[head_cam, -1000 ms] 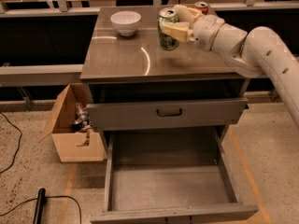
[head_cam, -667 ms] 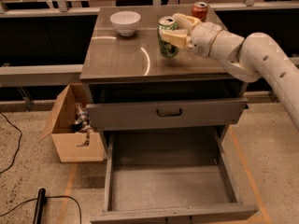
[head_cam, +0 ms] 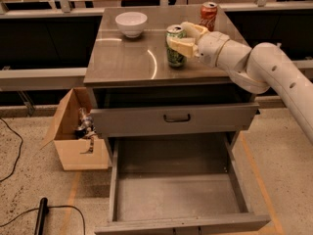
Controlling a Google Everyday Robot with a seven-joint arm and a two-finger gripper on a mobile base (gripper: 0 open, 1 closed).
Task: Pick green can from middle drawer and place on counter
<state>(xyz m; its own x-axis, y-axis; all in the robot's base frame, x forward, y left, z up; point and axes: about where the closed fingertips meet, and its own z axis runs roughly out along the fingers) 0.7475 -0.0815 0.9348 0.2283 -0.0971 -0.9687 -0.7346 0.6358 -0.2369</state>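
Cardboard comes first at the far left: one open box [head_cam: 73, 141] on the floor beside the cabinet, with some clutter inside that is too small to name. On the counter [head_cam: 127, 58], toward its back left, stands one white bowl [head_cam: 131, 23], well apart from everything else.

Right of centre, the green can [head_cam: 174, 58] stands upright with its base seemingly down on the counter. The hand [head_cam: 178, 37] reaches in from the right and is opening around the can's upper half, one finger across the front and the other behind. Below, the middle drawer [head_cam: 176, 195] is pulled fully out and its grey floor is bare. Above it sits a shut drawer front [head_cam: 142, 122] with a dark loop handle.

The step in hand looks like the release. To do it well, the can's base should be flat on the counter before the fingers part. They should open evenly so that neither one drags the dented wall sideways. The hand should then draw back to the right and upward, staying clear of the red can [head_cam: 209, 14] just behind it near the back edge.

By count there are two cans (one green, one red), one bowl, one box, one open drawer, one shut drawer front and one hand.
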